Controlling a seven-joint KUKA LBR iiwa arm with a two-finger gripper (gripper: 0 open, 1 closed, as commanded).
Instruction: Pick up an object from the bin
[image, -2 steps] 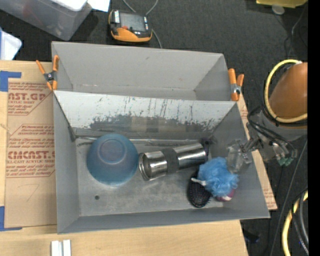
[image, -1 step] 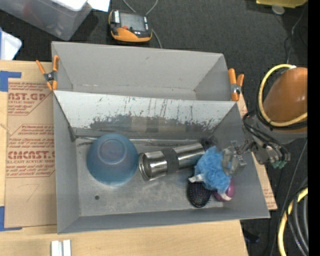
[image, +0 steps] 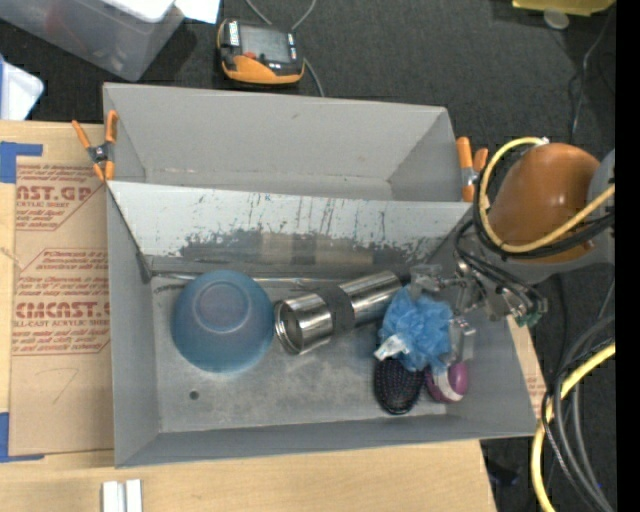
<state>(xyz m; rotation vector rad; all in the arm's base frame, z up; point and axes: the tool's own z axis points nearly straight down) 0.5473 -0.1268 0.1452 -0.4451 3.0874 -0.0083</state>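
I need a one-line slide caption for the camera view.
Claw beside a blue puff at the right end of the bin; black brush, steel cylinder and blue bowl also inside.

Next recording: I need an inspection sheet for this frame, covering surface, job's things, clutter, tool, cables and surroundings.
Surface: grey metal bin, floor scuffed, back wall streaked dark.
Job's things: blue bowl at the left; steel cylinder lying on its side mid-bin; blue fluffy puff, black oval brush and small purple thing bunched at the right.
Clutter: nothing seen beyond these.
Tool: low at the bin's right side, beside the puff and close to the purple thing; open or shut cannot be told.
Cables: yellow cable looped round the orange wrist cover.
Surroundings: orange-and-black device beyond the far wall.
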